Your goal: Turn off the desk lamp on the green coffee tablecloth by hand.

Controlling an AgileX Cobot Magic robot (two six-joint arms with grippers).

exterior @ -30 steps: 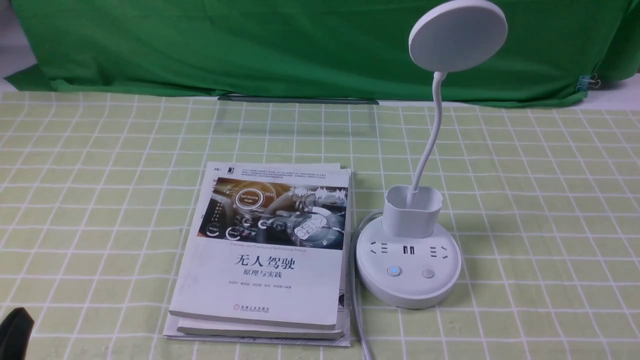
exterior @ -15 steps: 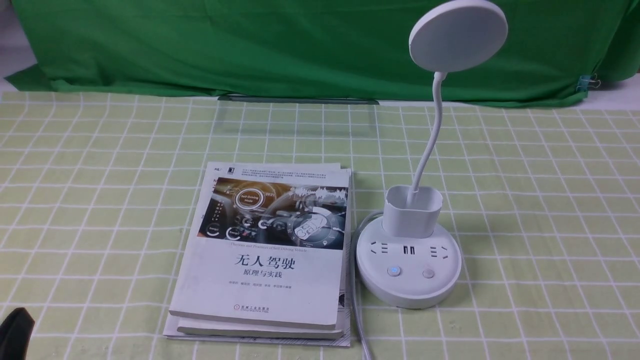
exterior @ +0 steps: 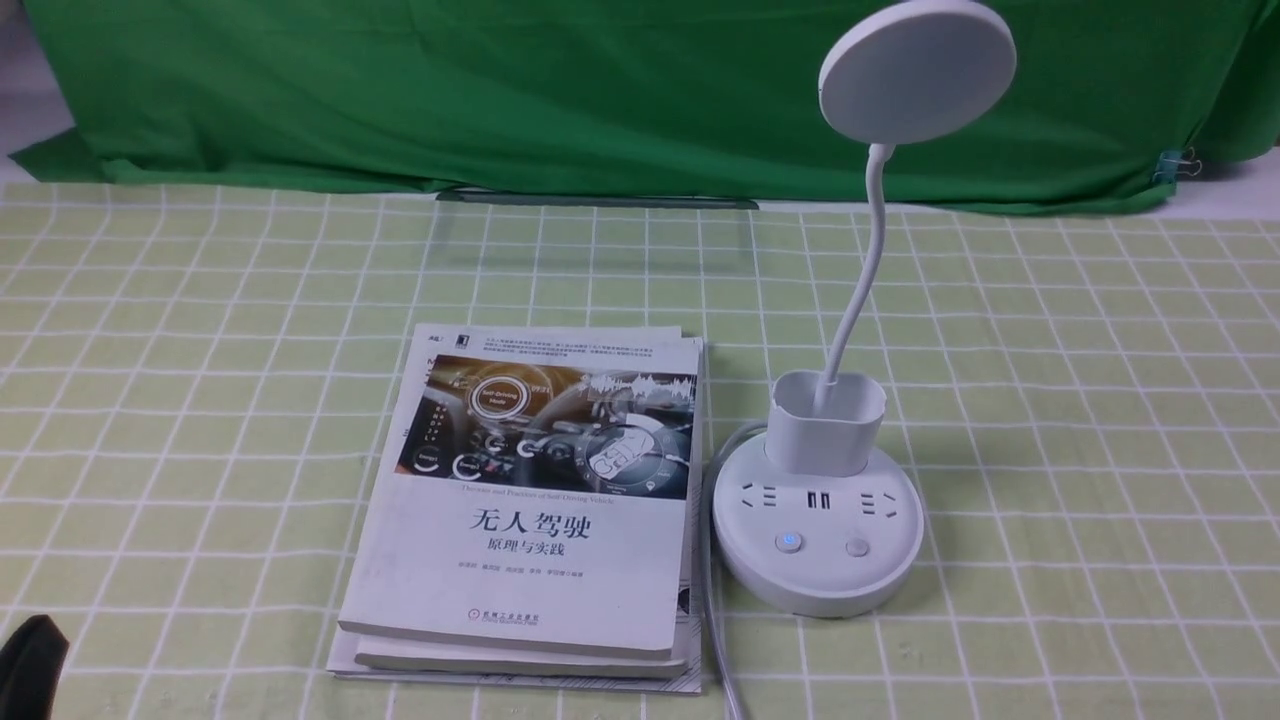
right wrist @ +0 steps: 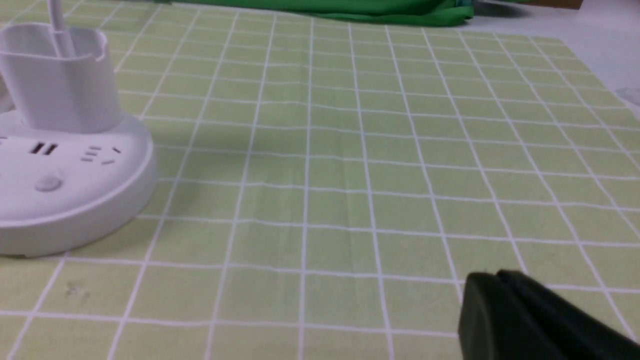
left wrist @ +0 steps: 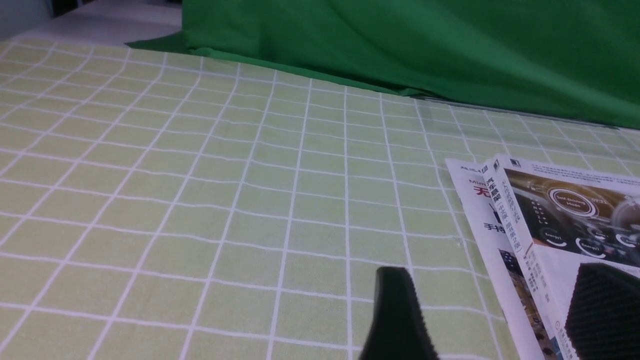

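Observation:
The white desk lamp (exterior: 815, 540) stands on the green coffee tablecloth (exterior: 1080, 420), right of centre. Its disc head (exterior: 915, 70) is raised on the thin neck, above the cup holder (exterior: 825, 425). On the round base, the left button (exterior: 789, 542) glows blue and the right button (exterior: 856, 547) is unlit. The base also shows in the right wrist view (right wrist: 65, 185). My left gripper (left wrist: 495, 280) is open and empty, low over the cloth beside the books. My right gripper (right wrist: 492, 285) is shut and empty, low over the cloth well away from the lamp base.
Two stacked books (exterior: 530, 500) lie directly left of the lamp base, with the lamp's cable (exterior: 712, 600) running between them. A dark green draped cloth (exterior: 500, 90) hangs along the back. One black finger (exterior: 30, 665) of my left gripper shows at the bottom-left corner.

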